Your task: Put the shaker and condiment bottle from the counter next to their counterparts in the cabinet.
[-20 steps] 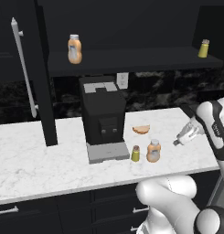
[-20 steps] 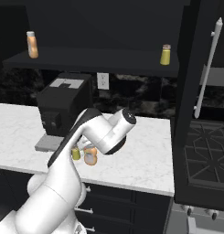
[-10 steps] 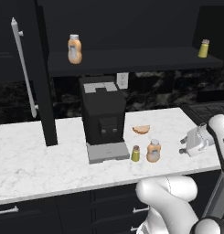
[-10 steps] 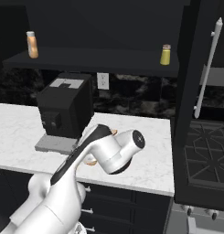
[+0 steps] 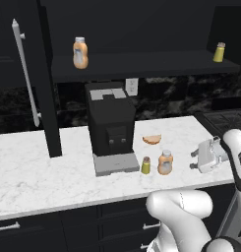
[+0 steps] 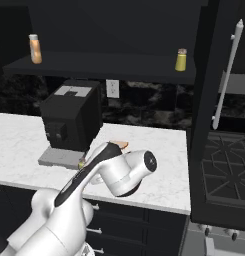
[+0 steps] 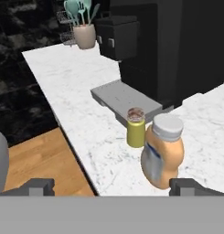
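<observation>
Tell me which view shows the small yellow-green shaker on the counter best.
The hand view: the small yellow-green shaker stands close and unobstructed beside the orange condiment bottle. The left base view shows it small by the coffee machine; in the right base view the arm hides nearly all of it.

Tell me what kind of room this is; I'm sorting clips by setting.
A kitchen, rendered rather than real. A coffee machine stands on a white marble counter above black drawers, a stove sits alongside, and a utensil holder stands further along the counter.
</observation>
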Motion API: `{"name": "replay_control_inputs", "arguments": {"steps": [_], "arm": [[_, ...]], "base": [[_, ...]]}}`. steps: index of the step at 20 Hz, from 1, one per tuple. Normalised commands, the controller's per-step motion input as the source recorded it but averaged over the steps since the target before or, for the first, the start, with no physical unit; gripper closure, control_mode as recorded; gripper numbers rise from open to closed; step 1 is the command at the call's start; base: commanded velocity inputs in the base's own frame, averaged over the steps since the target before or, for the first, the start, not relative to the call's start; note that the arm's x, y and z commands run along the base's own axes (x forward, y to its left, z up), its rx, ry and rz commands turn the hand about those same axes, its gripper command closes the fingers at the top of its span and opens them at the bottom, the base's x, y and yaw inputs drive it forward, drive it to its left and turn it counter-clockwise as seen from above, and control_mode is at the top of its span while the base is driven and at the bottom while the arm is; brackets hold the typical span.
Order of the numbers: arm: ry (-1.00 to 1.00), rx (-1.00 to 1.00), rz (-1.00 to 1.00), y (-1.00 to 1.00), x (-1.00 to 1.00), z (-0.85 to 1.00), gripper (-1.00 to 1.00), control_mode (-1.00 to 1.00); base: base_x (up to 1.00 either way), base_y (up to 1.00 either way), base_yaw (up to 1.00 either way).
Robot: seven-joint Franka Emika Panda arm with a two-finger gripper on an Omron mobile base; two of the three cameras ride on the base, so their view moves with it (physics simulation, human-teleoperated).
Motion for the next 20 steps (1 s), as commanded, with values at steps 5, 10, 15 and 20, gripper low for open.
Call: {"name": "replay_control_inputs", "arguments": {"steps": [5,10,15,20], "arm": [[0.06,0.00,0.00,0.00,0.15,-0.11,-1.00,-1.00],[0.00,0.03,0.00,0.01,0.03,-0.17,-1.00,-1.00],[0.00,0.07,0.00,0.10,0.03,-0.25,-1.00,-1.00],[0.00,0.01,0.03,0.11,0.00,-0.17,-1.00,-1.00]], "base": [[0.00,0.00,0.00],[0.00,0.00,0.00],[0.00,0.00,0.00],[0.00,0.00,0.00]]}}
